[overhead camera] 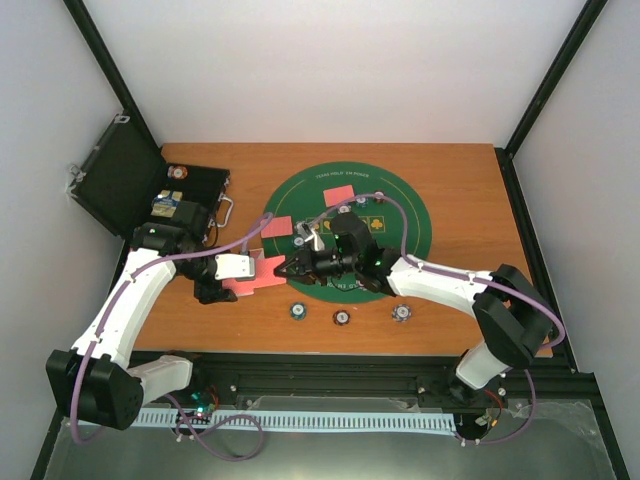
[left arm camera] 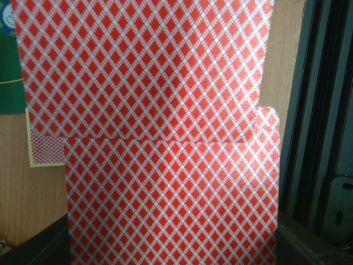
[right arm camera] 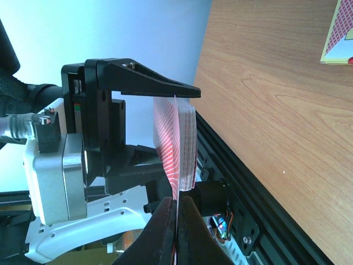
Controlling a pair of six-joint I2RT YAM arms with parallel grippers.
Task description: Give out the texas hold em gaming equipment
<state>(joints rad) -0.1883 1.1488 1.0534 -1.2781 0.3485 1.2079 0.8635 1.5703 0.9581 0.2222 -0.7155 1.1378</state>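
Top view: left end effector (overhead camera: pixel 238 284) clamped on the red-backed deck (overhead camera: pixel 258 275) over the bench (overhead camera: pixel 460 190). Right end effector (overhead camera: pixel 290 268) is pinched shut at its edge.

Left wrist: top card (left arm camera: pixel 143 66) sits offset.

Right wrist: the pinch looks thin, so the card could slip or drag a second one along.

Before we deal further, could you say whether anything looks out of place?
Nothing spilled or damaged. One card juts from the deck in the left fingers, but the right fingers pinch it: apparently a deliberate draw.
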